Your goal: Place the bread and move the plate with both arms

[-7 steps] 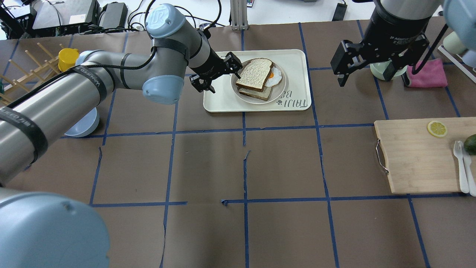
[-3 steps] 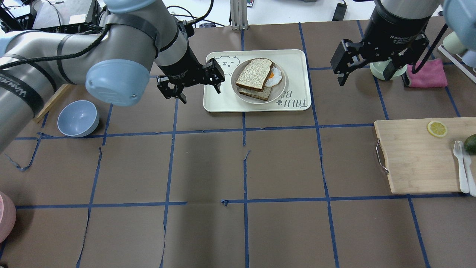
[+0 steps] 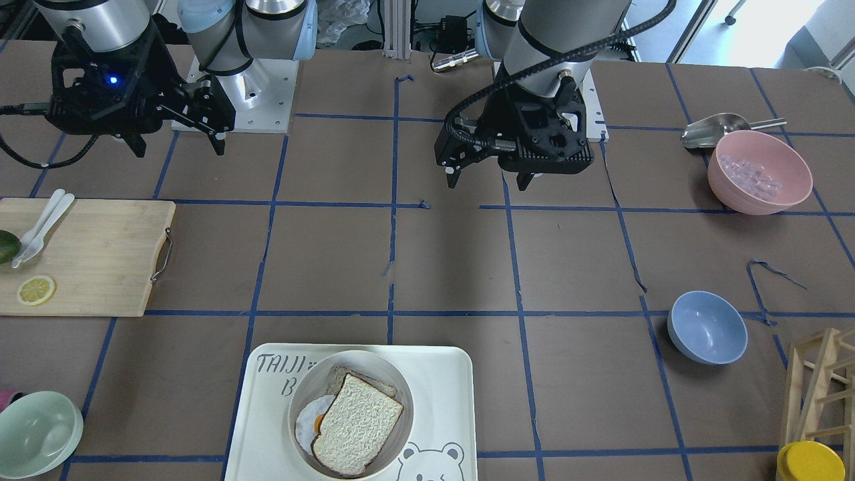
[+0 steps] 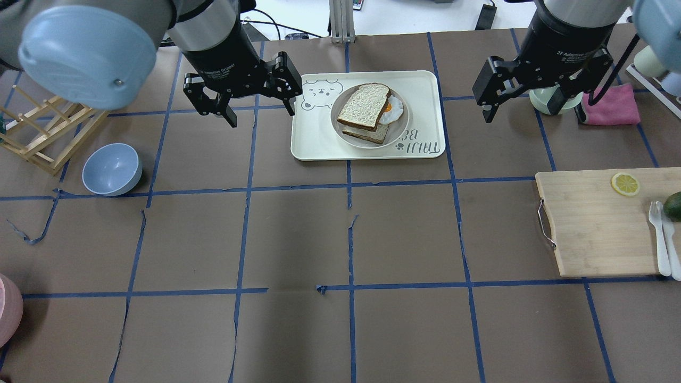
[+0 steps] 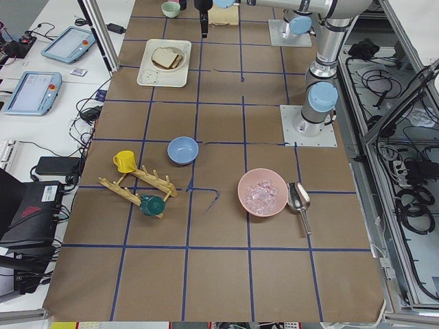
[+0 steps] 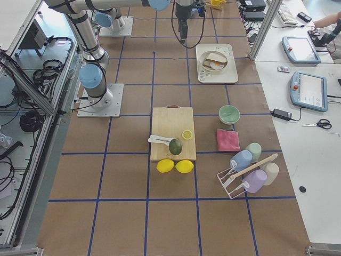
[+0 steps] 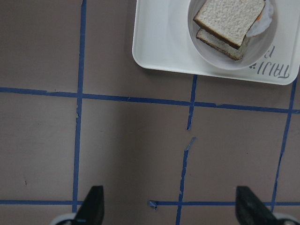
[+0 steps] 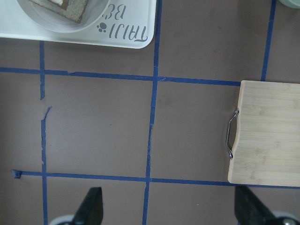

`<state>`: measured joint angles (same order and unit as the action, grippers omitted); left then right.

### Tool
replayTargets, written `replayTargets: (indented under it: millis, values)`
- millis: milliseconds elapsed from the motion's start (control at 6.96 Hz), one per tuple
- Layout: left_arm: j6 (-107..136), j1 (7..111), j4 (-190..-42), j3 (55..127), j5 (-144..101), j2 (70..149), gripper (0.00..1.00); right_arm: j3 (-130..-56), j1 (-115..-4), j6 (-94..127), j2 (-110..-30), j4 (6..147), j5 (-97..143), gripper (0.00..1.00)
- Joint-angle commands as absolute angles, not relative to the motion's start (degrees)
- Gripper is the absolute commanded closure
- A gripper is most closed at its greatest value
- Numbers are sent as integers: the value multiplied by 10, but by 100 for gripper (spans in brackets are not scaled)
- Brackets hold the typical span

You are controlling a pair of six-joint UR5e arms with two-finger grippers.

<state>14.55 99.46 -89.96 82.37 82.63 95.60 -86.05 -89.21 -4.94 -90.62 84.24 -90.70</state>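
Observation:
The bread [image 4: 364, 102] lies on top of a smaller beige slice and a fried egg [image 4: 395, 109] in the round plate [image 4: 337, 121]. The plate sits on the bear-printed tray [image 4: 319, 144]. My left gripper [image 4: 259, 110] is open and empty, raised just left of the tray. My right gripper [image 4: 541, 103] is open and empty, raised to the right of the tray. The left wrist view shows the bread [image 7: 229, 18] and the plate [image 7: 200, 43] far ahead of the open fingertips [image 7: 93, 202]. The front view shows the bread [image 3: 357, 424], the left gripper [image 3: 487, 179] and the right gripper [image 3: 179, 145].
A wooden cutting board [image 4: 596, 223] with a lemon slice, cutlery and an avocado lies at the right. A blue bowl [image 4: 111, 169] and a wooden rack [image 4: 42, 133] stand at the left. A pink cloth [image 4: 612, 106] lies to the right of the right gripper. A pink bowl [image 3: 758, 172] stands near my left base.
My left arm has swung back and to the left. Its open gripper has moved from the plate's left rim to beyond the tray's left edge. The right arm has not moved.

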Motion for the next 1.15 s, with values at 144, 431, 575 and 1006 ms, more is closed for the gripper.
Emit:
replayTargets:
  millis: [144, 431, 575, 1006]
  values:
    - [47, 977, -911, 813, 835, 938, 0, -860, -892, -50, -906, 843, -907, 0]
    - [41, 958, -910, 813, 851, 933, 0, -860, -892, -50, -906, 845, -908, 0]
    - [41, 958, -914, 814, 894, 926, 0, -860, -892, -50, -906, 843, -908, 0]
    - [41, 955, -918, 817, 886, 922, 0, -860, -892, -50, -907, 843, -908, 0]
